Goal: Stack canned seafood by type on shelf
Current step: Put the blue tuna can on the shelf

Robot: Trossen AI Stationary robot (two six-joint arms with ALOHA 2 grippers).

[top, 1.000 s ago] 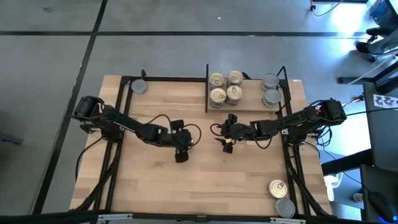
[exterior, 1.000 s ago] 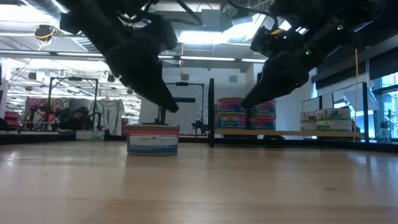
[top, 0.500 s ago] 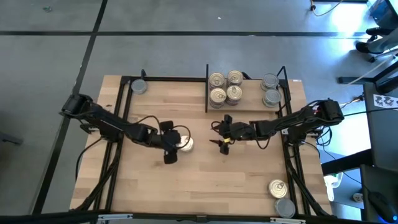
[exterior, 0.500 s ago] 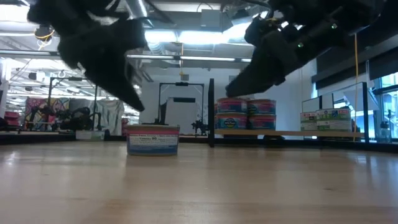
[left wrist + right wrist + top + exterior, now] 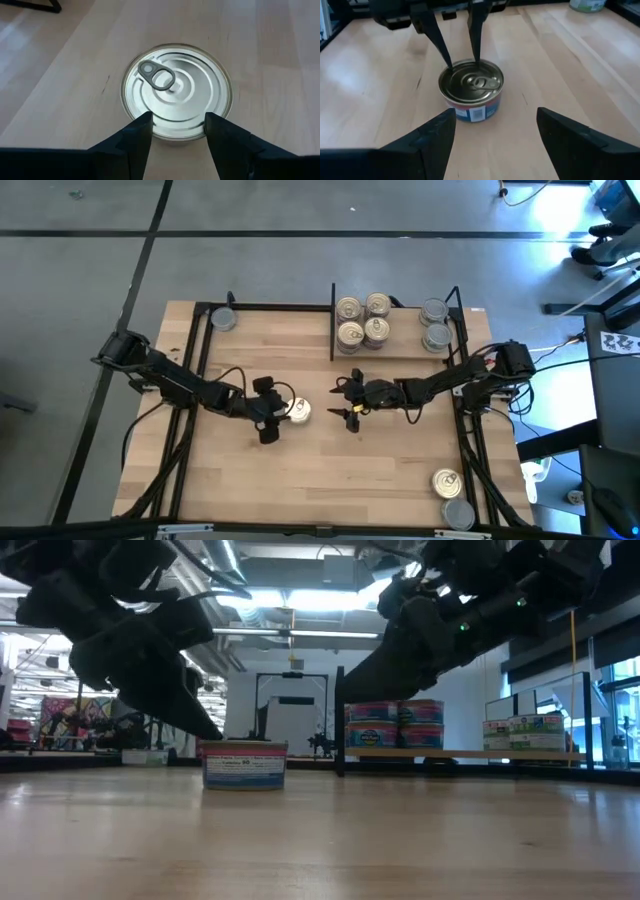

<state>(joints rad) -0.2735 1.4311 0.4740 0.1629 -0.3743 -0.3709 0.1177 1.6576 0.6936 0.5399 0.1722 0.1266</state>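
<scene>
Since a second ago the left hand has drawn left and lower, its fingers opening; the right hand has come closer. Both stand apart, empty. The tin sits upright mid-counter, well short of the shelf; its axis is vertical, and its pull-tab lies toward the far side, slightly right. Risk: the left fingers, low beside it, may nudge it, or the right hand may clip the left while closing in.
</scene>
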